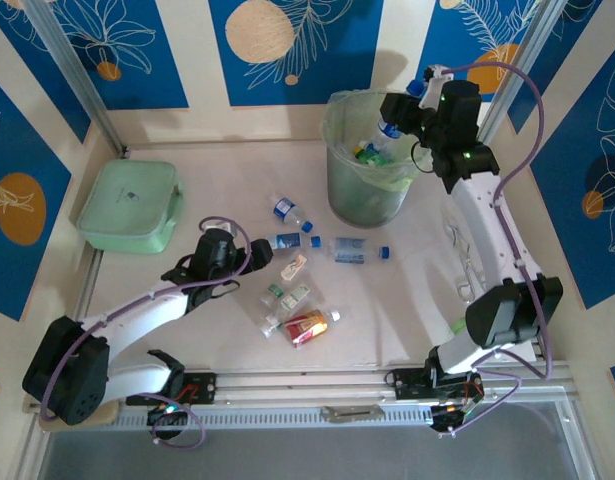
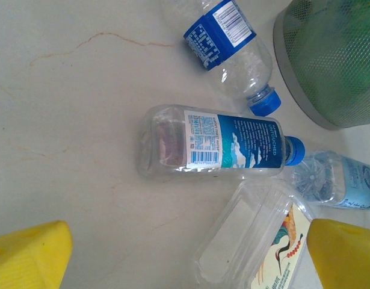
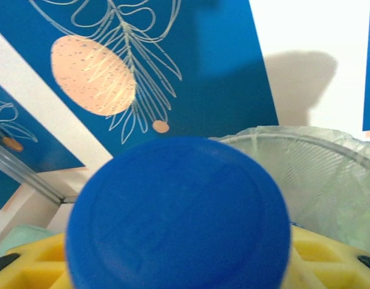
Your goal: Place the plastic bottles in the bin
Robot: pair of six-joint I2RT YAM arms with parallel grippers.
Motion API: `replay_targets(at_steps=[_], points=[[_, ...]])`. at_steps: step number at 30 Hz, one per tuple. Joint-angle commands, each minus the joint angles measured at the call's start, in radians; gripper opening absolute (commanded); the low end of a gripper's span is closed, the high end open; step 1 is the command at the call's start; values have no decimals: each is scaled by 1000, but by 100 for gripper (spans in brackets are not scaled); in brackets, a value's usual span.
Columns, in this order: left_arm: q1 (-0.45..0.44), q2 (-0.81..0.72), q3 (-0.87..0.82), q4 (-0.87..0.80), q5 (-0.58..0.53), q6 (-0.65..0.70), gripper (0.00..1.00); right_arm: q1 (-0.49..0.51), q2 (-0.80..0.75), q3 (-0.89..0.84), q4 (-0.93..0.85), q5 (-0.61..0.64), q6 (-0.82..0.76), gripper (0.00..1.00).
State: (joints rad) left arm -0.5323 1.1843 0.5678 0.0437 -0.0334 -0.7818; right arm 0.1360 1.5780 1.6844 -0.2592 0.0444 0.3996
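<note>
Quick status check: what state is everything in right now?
Bin: upright, lined, bottles inside.
Right gripper: shut on held bottle.
Held bottle: capped, raised at the bin's rim.
Left gripper: open, empty.
Table bottles: lying flat.
Case: closed.

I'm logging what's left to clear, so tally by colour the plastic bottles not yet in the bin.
Clear plastic bottles with blue labels, lying loose: 3
Flat clear bottle with white-and-orange label: 1
Small clear bottles with green labels: about 2, tightly clustered
Red-orange bottle: 1
Blue-capped bottle held in the right fingers: 1
Total: about 8
</note>
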Motion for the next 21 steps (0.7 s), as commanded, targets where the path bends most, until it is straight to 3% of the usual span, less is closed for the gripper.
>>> replay_targets(at_steps=[1, 12, 21], points=[[8, -29, -11, 0, -3, -13, 99, -4, 64, 91, -26, -35, 2, 55], [8, -110, -39, -53, -49, -4, 99, 14, 177, 155, -56, -73, 57, 61], [8, -146, -57, -56, -76, -6, 99, 14, 172, 240, -108, -45, 34, 84]])
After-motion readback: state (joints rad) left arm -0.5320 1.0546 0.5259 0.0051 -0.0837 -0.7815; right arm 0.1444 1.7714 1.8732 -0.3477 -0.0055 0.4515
